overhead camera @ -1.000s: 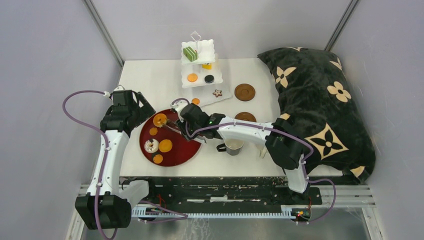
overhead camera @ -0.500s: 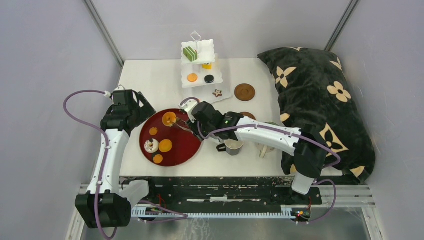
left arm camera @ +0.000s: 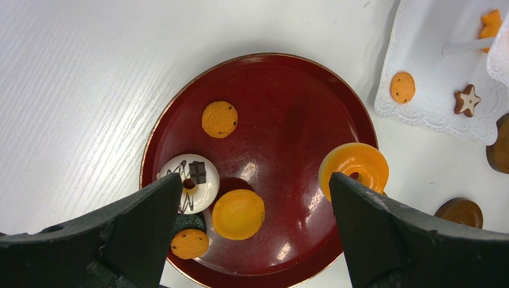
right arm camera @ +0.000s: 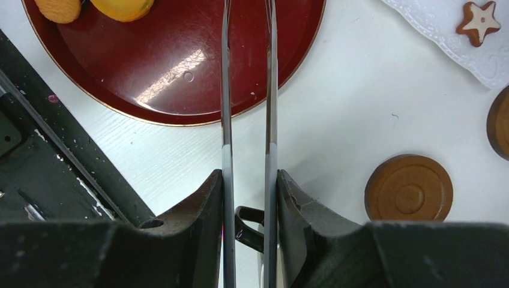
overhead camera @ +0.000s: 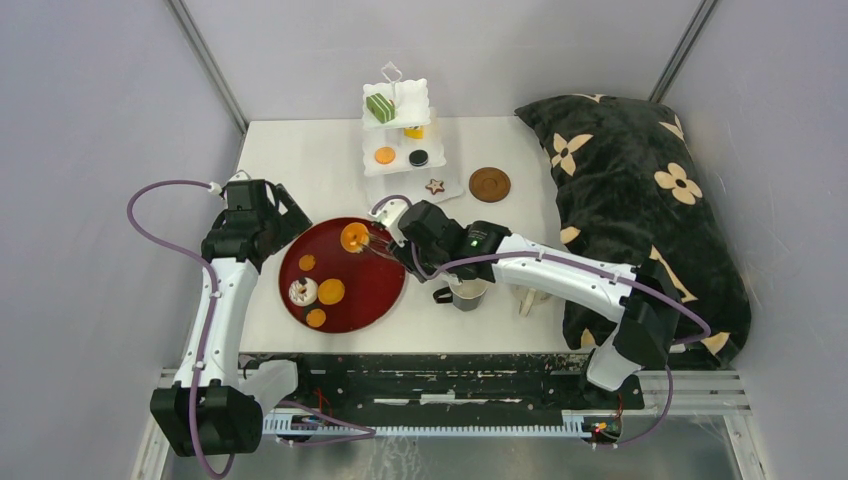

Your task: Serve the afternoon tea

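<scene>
Right end effector (right arm camera: 247, 180): fingers clamped on the handles of the metal tongs (right arm camera: 226, 90). The two thin blades run parallel out of the top of the wrist view, so their tips are cut off there. From above, the tong tips meet an orange ring sweet (overhead camera: 353, 237) at the far rim of the dark red tray (overhead camera: 372, 300). Whether the ring rests on the tray or hangs clear cannot be told.

Left end effector (left arm camera: 255, 180): jaws wide apart, holding nothing, at the tray's left edge.

Hidden or partial:
- One brown coaster (right arm camera: 409, 188) lies under the right arm when seen from above (it is plain in the wrist view).
- The grey mug (overhead camera: 466, 293) is half under the forearm, with its handle showing.
- A pale item just right of the mug is too covered to name.

Room:
- Open white wood-grain surface (overhead camera: 290, 150) lies to the far left of the tray.
- Only a narrow strip separates the tray from the three-tier stand (overhead camera: 410, 98).
- A black plush pillow (overhead camera: 640, 180) with cream flowers fills the right side.

Tray contents (the tray is glossy, round and thin-rimmed):
- white iced donut (left arm camera: 189, 180) with chocolate
- smooth orange disc (left arm camera: 238, 214)
- speckled biscuit (left arm camera: 219, 119)

Stand: white with scalloped edges. A green striped cake (overhead camera: 380, 107) sits on the top tier and a star cookie (overhead camera: 435, 186) on the lowest.

Second coaster (overhead camera: 489, 184): right of the stand and apart from it.
</scene>
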`<state>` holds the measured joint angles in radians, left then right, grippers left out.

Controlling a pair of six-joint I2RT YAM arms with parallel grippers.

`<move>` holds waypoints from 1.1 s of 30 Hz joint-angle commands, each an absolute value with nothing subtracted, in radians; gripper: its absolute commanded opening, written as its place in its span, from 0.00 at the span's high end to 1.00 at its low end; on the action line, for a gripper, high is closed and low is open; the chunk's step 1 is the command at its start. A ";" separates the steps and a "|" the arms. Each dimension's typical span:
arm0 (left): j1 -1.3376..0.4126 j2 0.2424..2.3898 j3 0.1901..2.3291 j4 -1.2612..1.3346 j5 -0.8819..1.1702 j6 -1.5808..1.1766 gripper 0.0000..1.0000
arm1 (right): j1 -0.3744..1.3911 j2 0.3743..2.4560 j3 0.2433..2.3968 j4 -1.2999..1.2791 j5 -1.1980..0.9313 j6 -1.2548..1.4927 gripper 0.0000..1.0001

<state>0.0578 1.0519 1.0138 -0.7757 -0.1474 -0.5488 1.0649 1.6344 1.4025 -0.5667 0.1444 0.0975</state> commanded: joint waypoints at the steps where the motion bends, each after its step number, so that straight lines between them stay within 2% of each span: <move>1: 0.062 1.043 1.016 -0.746 -0.149 -0.523 0.01 | 1.066 1.588 1.453 -0.555 0.176 0.063 0.99; 7: 0.063 1.047 1.011 -0.744 -0.143 -0.526 0.01 | 1.066 1.624 1.498 -0.632 0.130 0.144 0.99; 11: 0.062 1.061 0.996 -0.726 -0.037 -0.491 0.00 | 1.057 1.675 1.565 -0.730 0.080 0.209 0.99; 14: 0.063 1.080 0.984 -0.724 0.017 -0.470 0.00 | 1.005 1.659 1.525 -0.661 -0.080 0.302 0.99; 22: 0.062 1.070 0.996 -0.741 -0.050 -0.477 0.00 | 0.795 1.685 1.398 -0.409 -0.572 0.688 0.99; 33: 0.062 1.068 0.992 -0.741 -0.063 -0.492 0.00 | 0.760 1.790 1.279 -0.139 -0.772 1.084 0.99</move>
